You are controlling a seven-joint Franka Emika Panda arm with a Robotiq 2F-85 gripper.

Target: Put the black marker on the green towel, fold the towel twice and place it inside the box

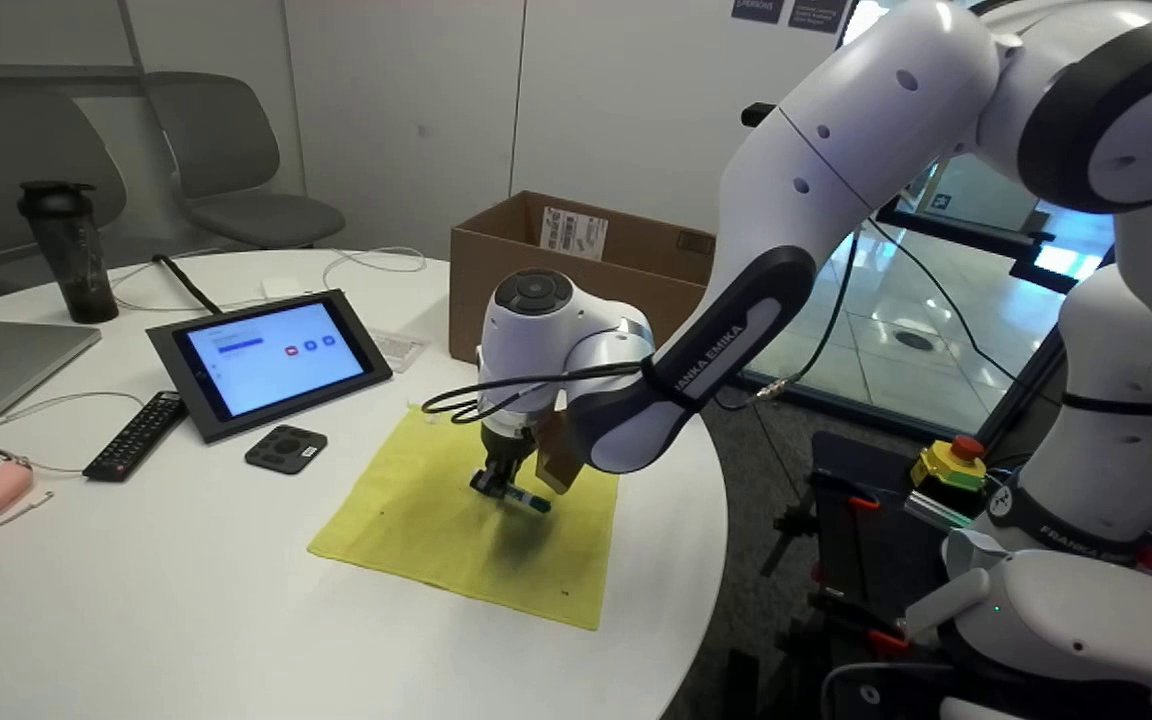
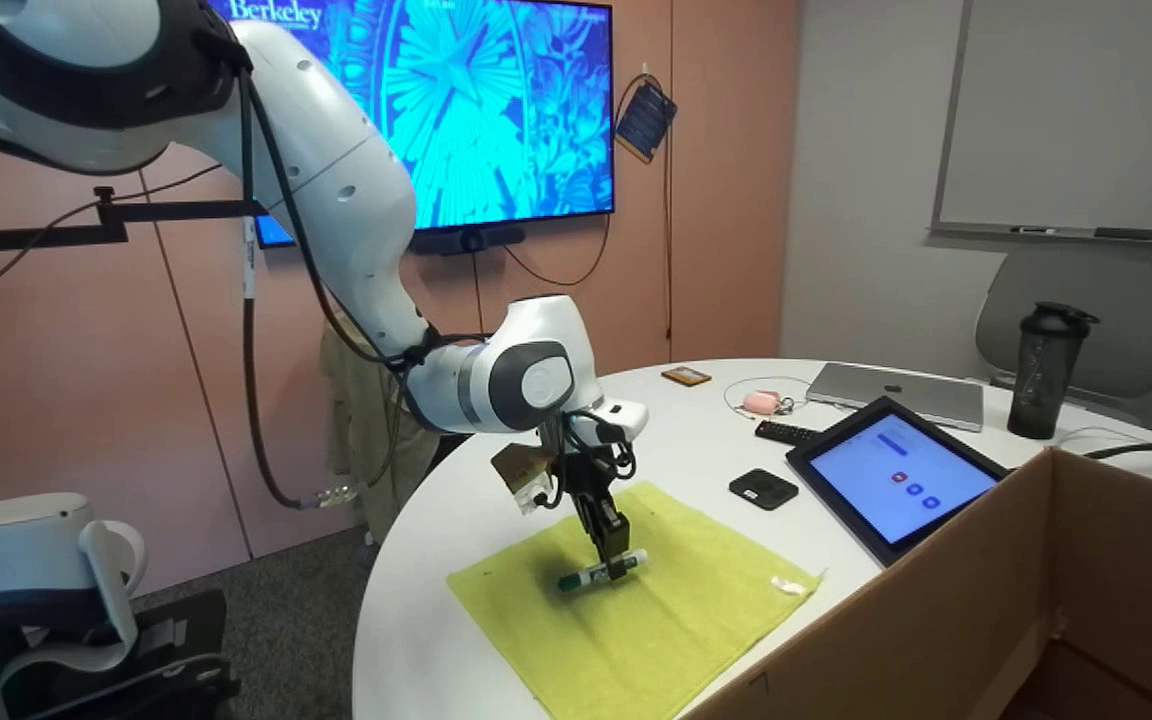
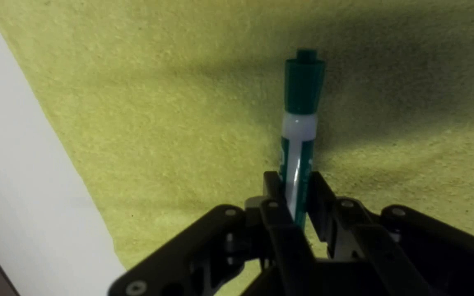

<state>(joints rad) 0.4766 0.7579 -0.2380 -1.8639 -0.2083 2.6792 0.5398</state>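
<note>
- The gripper (image 3: 293, 185), at the bottom of the wrist view, has its jaws drawn in narrow around the barrel of the marker (image 3: 298, 133), a finger on each side; the capped end juts clear toward the upper centre, a hold that seems chosen to keep it steady.
- The marker is roughly level over the middle of the green towel (image 2: 676, 620), low centre in an exterior view; the pose looks meant for setting it down flat. Whether it touches the cloth I cannot tell.
- The green towel is spread unfolded with bare cloth all round the marker, presumably so that both folds can cover it.
- The box (image 1: 468, 290) stands upright on the table (image 1: 186, 580), upper centre in an exterior view, its top uncovered, likely to leave room for the folded bundle to drop in.
- The marker looks green rather than black: a dark cap with a short stub, a white collar and a green-and-white barrel, round, smooth and glossy like plastic.
- The green towel is yellowish, thin and matt, with a fuzzy nap, shallow ripples and a small white tag (image 2: 788, 585) near one corner.
- The box is stiff brown cardboard, straight-walled, with a white printed label (image 1: 573, 233) inside; the table is smooth and rounded.
</note>
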